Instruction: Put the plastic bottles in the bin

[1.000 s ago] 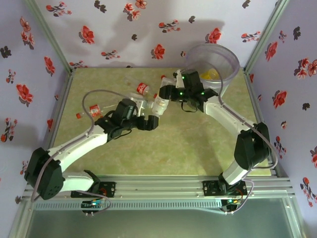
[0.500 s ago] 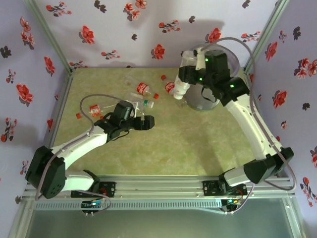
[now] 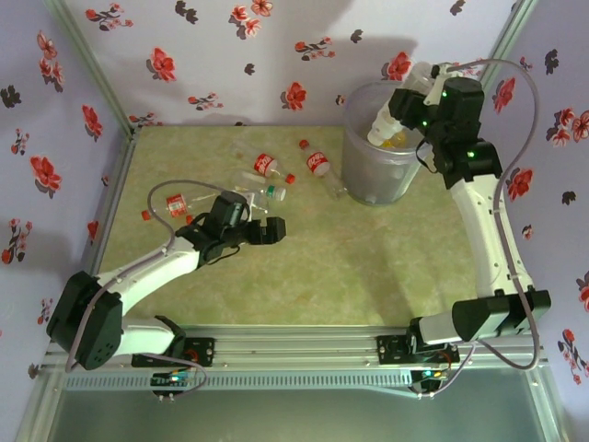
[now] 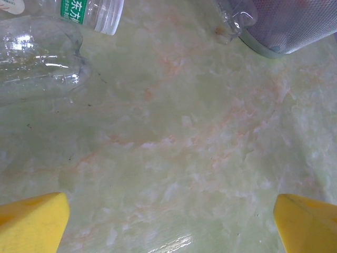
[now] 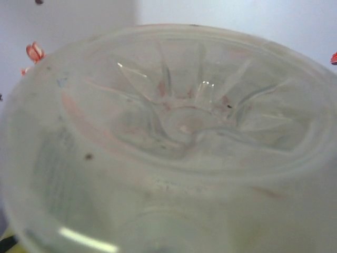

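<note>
Right hand [image 3: 406,108] clenched on clear bottle [image 3: 385,126], tilted above bin [image 3: 371,177] mouth. Left hand [image 3: 269,230] released, low over bench [image 3: 368,267]; remaining bottles [image 3: 266,166] lie nearby. Risk: off-centre drop clips rim, light empty bottle bounces out onto bench.

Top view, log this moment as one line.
right gripper: shut on bottle over bin | left gripper: open, empty, above table

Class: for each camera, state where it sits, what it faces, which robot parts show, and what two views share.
Top external: high behind the robot, looking down at the table; left arm and right arm show.
Left wrist: facing the table; yellow fingertips show.
Right wrist: close on the held bottle, base-on.
Shared: top and left wrist see the bin.
</note>
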Robot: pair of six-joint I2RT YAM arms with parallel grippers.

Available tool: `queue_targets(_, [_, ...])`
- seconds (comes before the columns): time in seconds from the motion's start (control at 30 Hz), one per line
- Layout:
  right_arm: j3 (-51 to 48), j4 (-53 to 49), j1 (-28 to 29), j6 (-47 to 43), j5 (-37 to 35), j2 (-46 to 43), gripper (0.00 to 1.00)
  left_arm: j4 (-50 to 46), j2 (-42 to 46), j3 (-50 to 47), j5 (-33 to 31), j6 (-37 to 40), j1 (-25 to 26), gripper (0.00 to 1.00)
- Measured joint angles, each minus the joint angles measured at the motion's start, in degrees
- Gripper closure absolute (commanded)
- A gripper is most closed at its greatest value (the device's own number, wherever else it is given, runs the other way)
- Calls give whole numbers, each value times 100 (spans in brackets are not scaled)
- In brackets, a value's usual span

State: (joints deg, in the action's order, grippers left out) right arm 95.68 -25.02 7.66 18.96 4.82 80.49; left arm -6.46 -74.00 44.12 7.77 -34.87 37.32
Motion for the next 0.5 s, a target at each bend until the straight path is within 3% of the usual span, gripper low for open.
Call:
queue_targets(0.23, [-645, 881, -323, 588, 92, 81, 46, 42, 83, -74, 0, -17, -22, 0])
queue_targets(0.5, [-765, 1104, -354, 702, 138, 793, 47, 42, 90, -81, 0, -15, -48, 0])
